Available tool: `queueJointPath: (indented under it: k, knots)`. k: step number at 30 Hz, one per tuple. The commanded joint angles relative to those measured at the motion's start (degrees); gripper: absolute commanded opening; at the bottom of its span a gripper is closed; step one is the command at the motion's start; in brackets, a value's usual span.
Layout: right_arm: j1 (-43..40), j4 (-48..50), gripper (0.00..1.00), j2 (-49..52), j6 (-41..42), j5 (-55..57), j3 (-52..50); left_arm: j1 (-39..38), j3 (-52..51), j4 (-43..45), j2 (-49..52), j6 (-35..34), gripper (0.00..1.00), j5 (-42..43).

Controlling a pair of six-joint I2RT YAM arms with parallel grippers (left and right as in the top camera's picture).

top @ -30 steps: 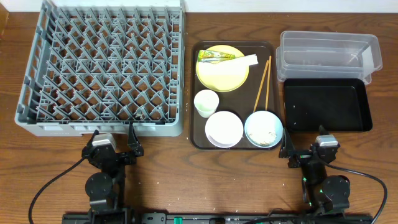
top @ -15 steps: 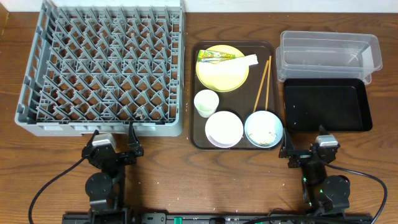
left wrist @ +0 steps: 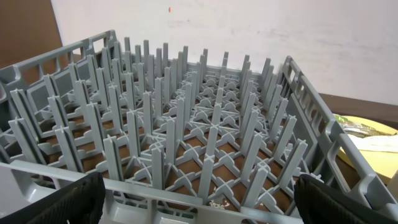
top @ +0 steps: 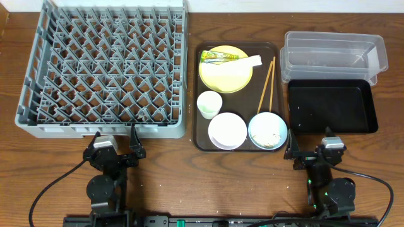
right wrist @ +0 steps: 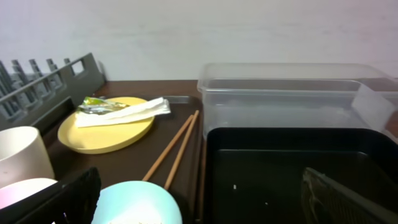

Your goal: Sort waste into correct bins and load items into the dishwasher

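- The left gripper (top: 115, 139) is held wide apart and empty, near-left of the brown serving tray (top: 197, 94).
- The right gripper (top: 307, 145) is spread wide, just beside its near-right corner.
- The yellow plate (top: 226, 75), napkin (top: 249, 60), wrapper (top: 218, 57), chopsticks (top: 266, 85), white cup (top: 209, 102) and both bowls (top: 227, 130) are carried on it.
- The dish rack (top: 104, 66) is set to its left, the clear tub (top: 331, 53) and black tray (top: 331, 106) to its right.
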Motion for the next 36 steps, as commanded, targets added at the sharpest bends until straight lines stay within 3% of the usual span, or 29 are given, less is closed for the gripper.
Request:
queueJointPath:
  k: [1, 13, 20, 36]
  knots:
    - [0.6, 0.0, 0.99, -0.5, -1.2, 1.9, -0.1, -0.2, -1.0, -2.0, -0.3, 0.3, 0.98, -0.9]
    - [0.6, 1.9, 0.99, -0.5, -1.2, 2.4, -0.1, -0.2, -0.8, -0.6, -0.3, 0.3, 0.98, 1.0]
    - [0.7, 9.0, 0.99, -0.5, -1.1, 0.0, -0.1, -0.2, 2.9, -2.8, 0.0, 0.3, 0.98, 1.3]
    - [0.6, 11.5, 0.99, 2.0, -3.2, -9.9, 12.3, -0.2, 30.4, -21.5, 16.1, 0.3, 0.98, 3.4]
